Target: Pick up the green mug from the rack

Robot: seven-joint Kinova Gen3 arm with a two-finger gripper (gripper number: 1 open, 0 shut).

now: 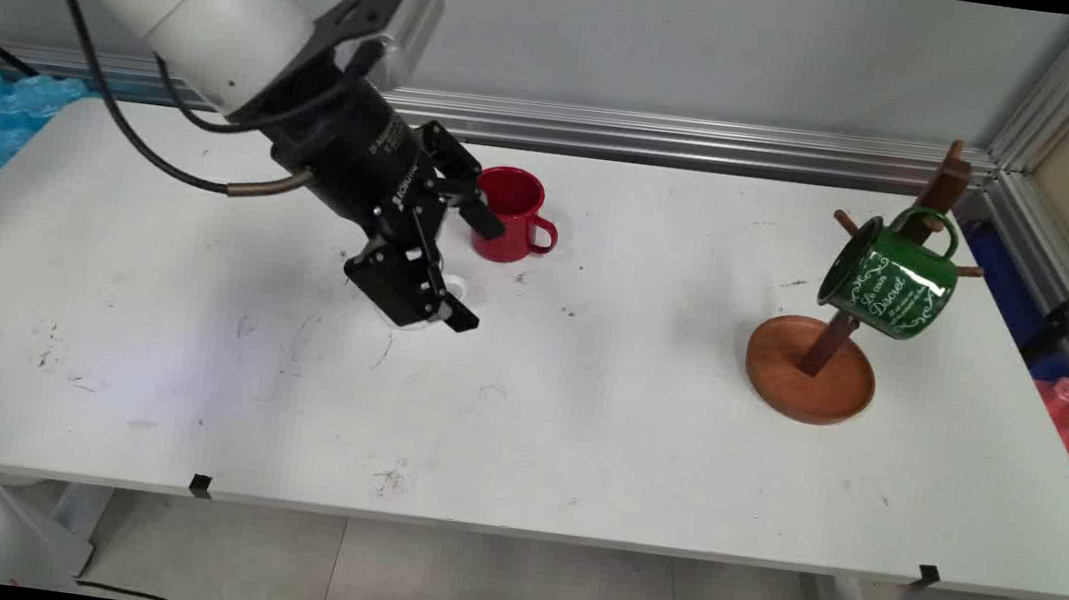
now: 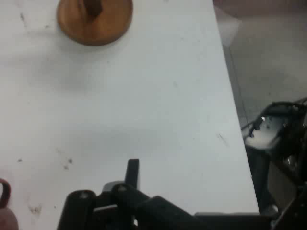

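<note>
My black gripper (image 1: pixel 480 274) hangs low over the table's left middle, open, with nothing between its fingers. A red mug (image 1: pixel 509 214) stands upright just behind its upper finger, handle to the right. A small white object (image 1: pixel 452 287) shows beside the lower finger, mostly hidden by the hand. In the hand view one finger (image 2: pixel 133 171) rises from the linkage, and the red mug's handle (image 2: pixel 4 191) shows at the left edge.
At the right, a wooden mug tree (image 1: pixel 810 370) with a round base holds a green mug (image 1: pixel 889 277) on one of its pegs. Its base (image 2: pixel 94 19) also appears at the top of the hand view. The table's edge (image 2: pixel 230 96) runs down that view's right side.
</note>
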